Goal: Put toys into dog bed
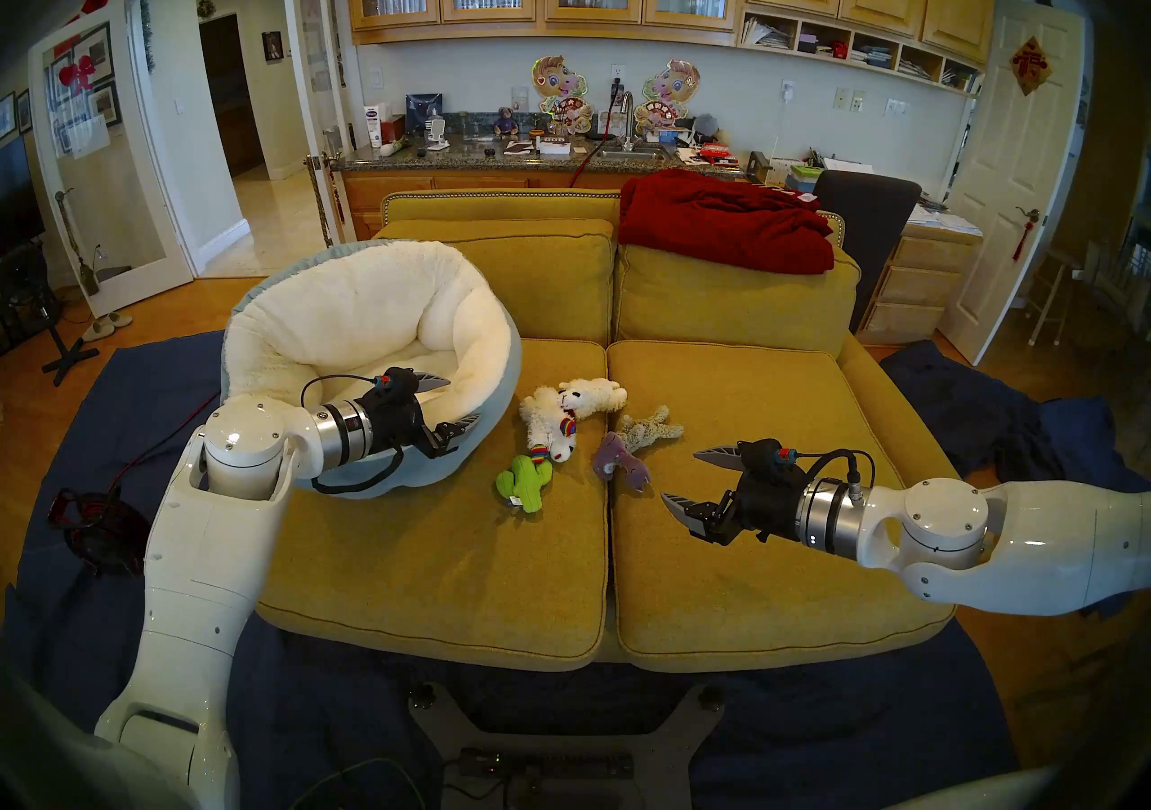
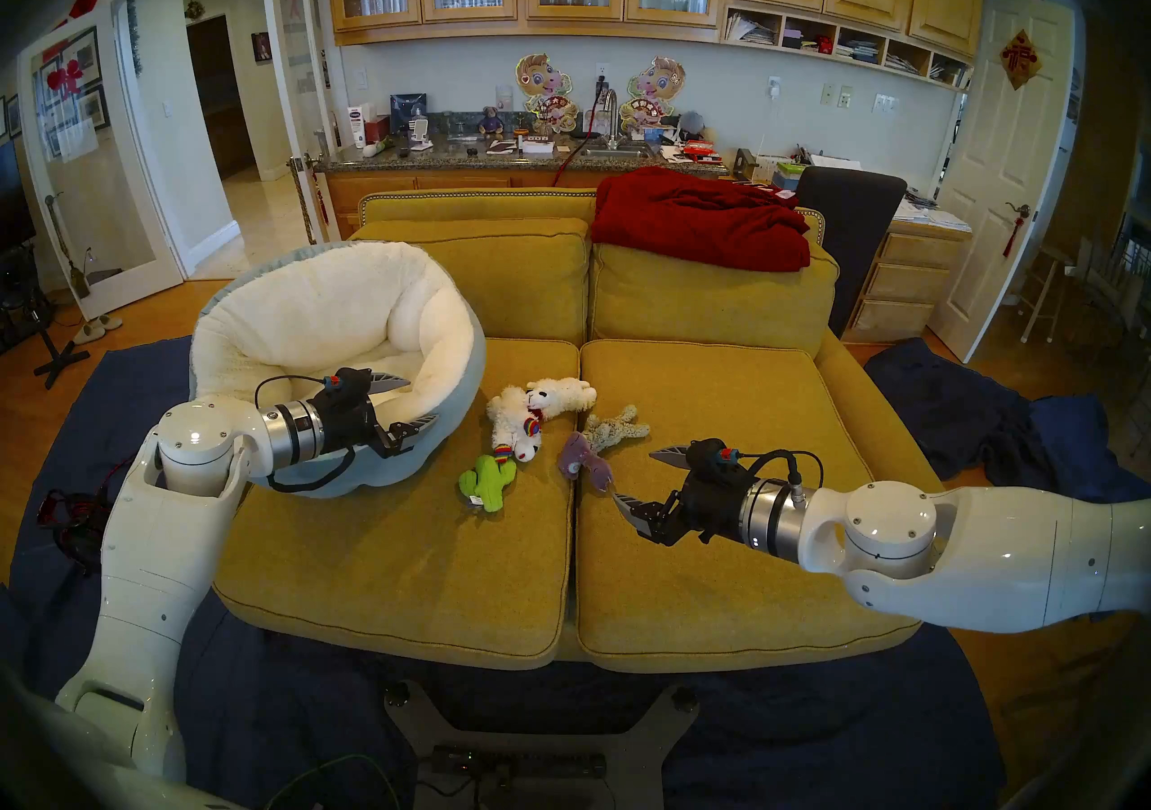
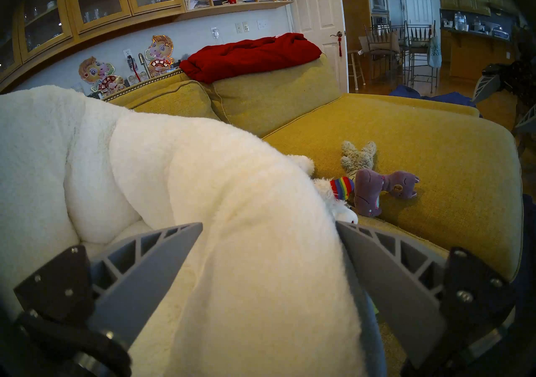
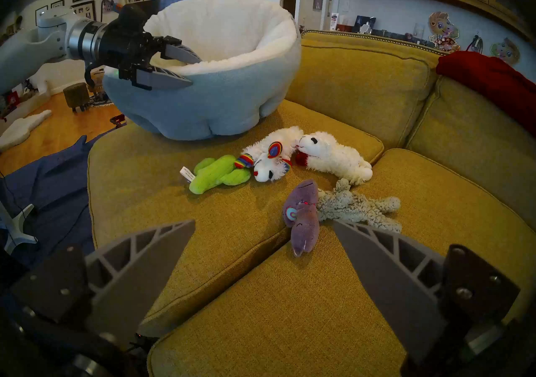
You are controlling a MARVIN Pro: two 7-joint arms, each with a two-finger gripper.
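Head view: left gripper [image 1: 458, 401] jaws wide, straddling the dog bed [image 1: 349, 317] near rim, not clamped. Right gripper [image 1: 688, 475] jaws wide, empty; purple toy [image 1: 616, 461] just ahead of them.

Left wrist: cream rim between the jaws.

Right wrist: green cactus [image 4: 219, 173], rainbow-trimmed lamb [image 4: 272, 162], white lamb [image 4: 333, 156], shaggy tan toy [image 4: 356, 205] beyond the jaws on the sofa [image 4: 290, 309], outside the bed.

Beside the one dog bed [image 1: 492, 373] you have five toys: one green cactus [image 1: 524, 482], two white lambs [image 1: 588, 398], one purple-grey toy [image 1: 616, 461], one tan toy [image 1: 651, 430].
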